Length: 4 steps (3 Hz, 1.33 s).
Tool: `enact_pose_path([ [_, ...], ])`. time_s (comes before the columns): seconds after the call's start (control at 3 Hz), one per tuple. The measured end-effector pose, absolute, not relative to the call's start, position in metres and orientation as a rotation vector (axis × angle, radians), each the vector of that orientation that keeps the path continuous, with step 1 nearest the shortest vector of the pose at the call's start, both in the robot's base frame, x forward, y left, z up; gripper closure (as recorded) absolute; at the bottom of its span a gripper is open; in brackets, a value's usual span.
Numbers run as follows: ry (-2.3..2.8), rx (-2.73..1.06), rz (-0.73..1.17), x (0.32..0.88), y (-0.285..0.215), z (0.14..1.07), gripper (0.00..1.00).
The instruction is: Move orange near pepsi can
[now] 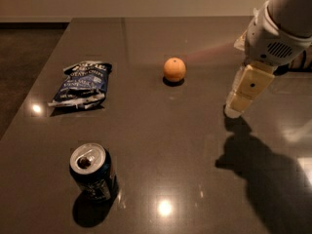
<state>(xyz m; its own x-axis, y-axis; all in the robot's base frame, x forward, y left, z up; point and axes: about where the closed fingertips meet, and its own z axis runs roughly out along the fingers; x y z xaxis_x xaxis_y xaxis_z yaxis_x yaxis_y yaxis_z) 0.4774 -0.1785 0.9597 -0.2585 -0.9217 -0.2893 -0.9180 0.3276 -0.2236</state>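
In the camera view, a dark surface (161, 145) carries 3 things. A blue chip bag (83, 83) lies flat at the left, apart from both others. The orange (174, 69) sits far centre. The pepsi can (92, 172) stands upright near left, its contents unseen. The end effector (235, 110) hangs at the right, well apart from the orange, grasping nothing; it is fully open.

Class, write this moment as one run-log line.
claw: right of orange, apart | orange: on table | can: upright, front-left
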Motion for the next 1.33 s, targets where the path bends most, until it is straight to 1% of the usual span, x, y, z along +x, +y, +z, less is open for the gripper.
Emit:
enact_pose_path([
  [0.67,2.236,-1.476,0.096,0.546,-0.152,0.938,0.0],
  [1.33,2.213,-1.419,0.182,0.593,-0.11,0.908,0.0],
])
